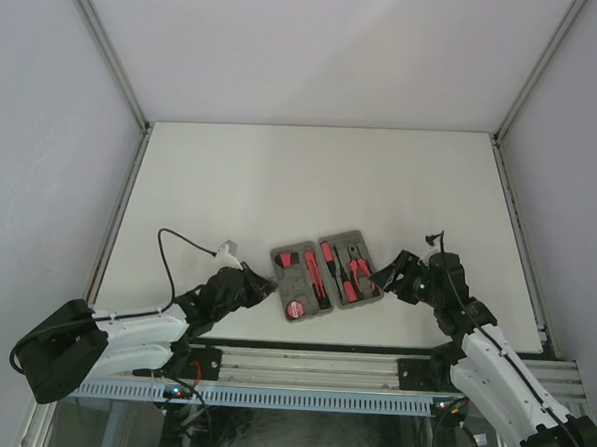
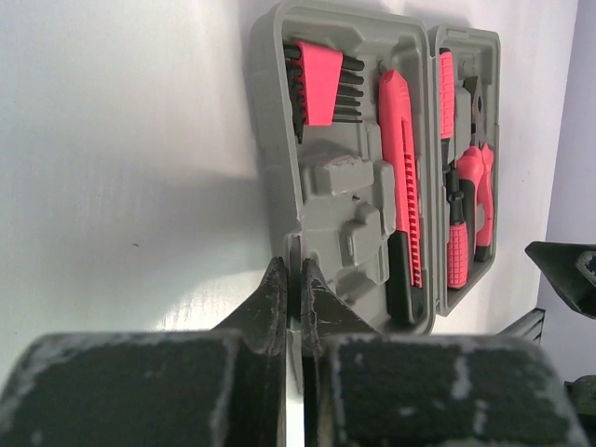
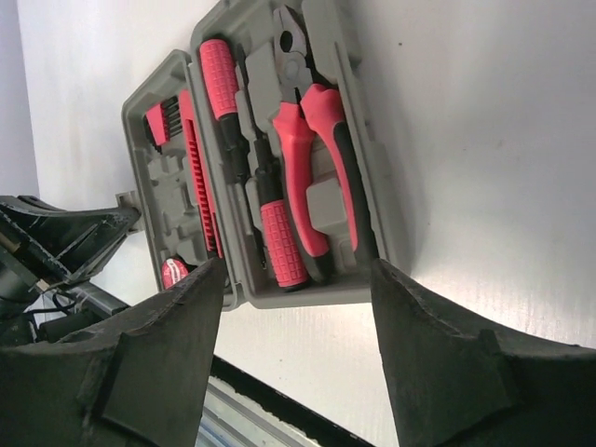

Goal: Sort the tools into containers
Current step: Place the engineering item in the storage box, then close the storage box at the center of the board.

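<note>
White table [image 1: 311,174], grey walls: two hands at an open tool case [image 2: 270,112].
The left hand [image 2: 296,296] is narrow, seemingly pinching the case's rim at its 8 o'clock. The right hand [image 3: 298,270] gapes wide and empty at its 3 o'clock, beside the half holding the pliers [image 3: 312,140]. The case lies at the table's 6 o'clock, its slots apparently filled. Sorting looks nearly done. Next likely calls for folding one half over while the left steadies.

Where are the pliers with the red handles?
In the top view, the red-handled pliers lie in the right half of the open grey plastic tool case, beside the red-and-black screwdrivers, near the right gripper.
</note>
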